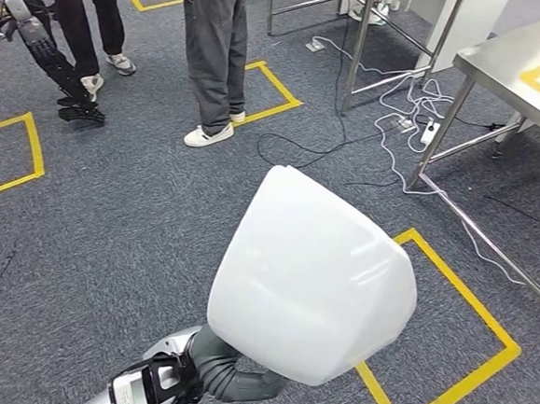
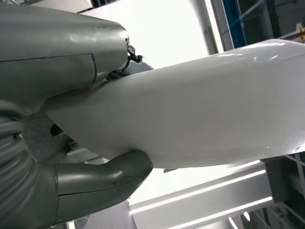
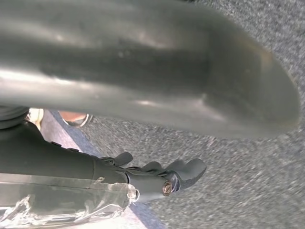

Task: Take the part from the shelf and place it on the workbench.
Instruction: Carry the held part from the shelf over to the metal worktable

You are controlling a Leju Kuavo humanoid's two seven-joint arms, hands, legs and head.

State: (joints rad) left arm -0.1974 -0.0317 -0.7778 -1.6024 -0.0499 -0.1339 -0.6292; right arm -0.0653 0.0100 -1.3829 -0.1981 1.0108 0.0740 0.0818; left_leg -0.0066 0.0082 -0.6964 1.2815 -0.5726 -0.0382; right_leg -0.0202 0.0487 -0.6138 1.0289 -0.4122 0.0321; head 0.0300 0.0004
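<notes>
Part (image 1: 312, 275) is off the shelf, pinched by left hand (image 2: 46, 143) fingers. Right hand (image 3: 151, 119) fingers apart, empty. Bench (image 1: 517, 67) placement is left.

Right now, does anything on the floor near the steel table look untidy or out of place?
Yes. White cables and a power strip lie loose on the carpet beside the steel table's legs, with a black cable trailing toward a person's white shoes. It looks like a possible tripping hazard.
</notes>
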